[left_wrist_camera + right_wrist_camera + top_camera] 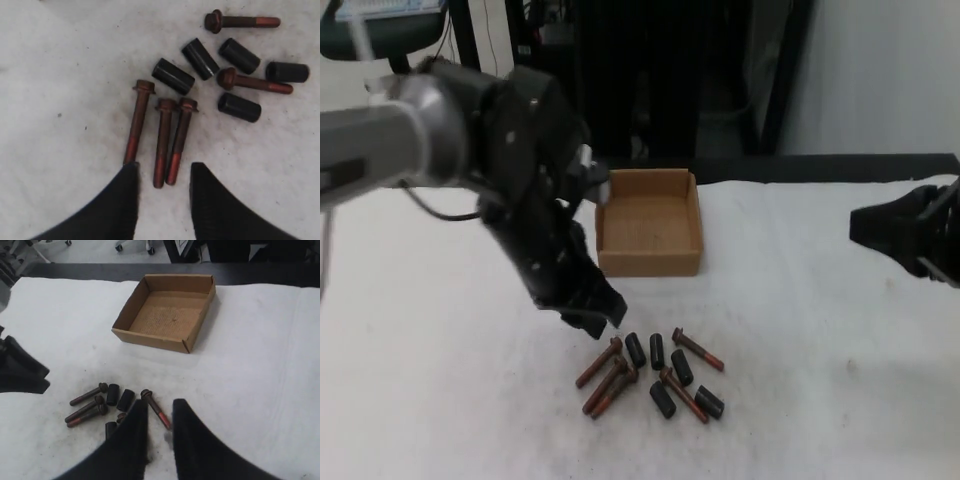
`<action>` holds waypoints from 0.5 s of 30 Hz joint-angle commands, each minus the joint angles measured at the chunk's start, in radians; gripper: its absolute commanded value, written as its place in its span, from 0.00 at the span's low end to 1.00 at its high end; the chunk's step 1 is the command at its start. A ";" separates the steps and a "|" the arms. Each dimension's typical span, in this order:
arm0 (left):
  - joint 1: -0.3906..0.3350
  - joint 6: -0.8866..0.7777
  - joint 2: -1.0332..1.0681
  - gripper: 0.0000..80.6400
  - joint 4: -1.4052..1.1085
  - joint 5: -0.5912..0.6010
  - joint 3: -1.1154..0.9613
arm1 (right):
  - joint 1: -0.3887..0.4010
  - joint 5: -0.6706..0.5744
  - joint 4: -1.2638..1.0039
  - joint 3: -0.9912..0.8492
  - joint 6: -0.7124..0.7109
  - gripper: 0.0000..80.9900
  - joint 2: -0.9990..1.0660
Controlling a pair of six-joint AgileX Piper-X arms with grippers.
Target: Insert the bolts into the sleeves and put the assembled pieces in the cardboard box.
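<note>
The left gripper (164, 170) hangs over the pile of parts with its jaws spread and nothing pinched. Straight ahead of the gap lie three rust-coloured flange bolts (162, 142) side by side, heads pointing away from the jaws. The shank ends of two sit in line with the gap. The third's end lies at one fingertip (131, 170), and I cannot tell whether it touches. Beyond those heads, five short black sleeves (173, 76) are scattered loosely, with two more flange bolts lying crosswise among them. Every bolt lies outside the sleeves.

The right gripper (159, 406) sits well off to the side, jaws slightly parted and holding nothing. The pile lies mostly to the left of its tips. The open cardboard box (150, 340) stands farther ahead, its floor bare, on the white-covered bench (800, 330).
</note>
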 commanded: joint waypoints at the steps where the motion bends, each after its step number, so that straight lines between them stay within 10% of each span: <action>1: -0.023 0.132 0.054 0.40 0.022 -0.039 -0.042 | -0.001 -0.017 0.004 -0.010 0.012 0.22 -0.001; 15: -0.062 0.264 0.114 0.40 -0.082 -0.151 -0.042 | -0.001 -0.022 0.000 -0.010 0.012 0.22 -0.001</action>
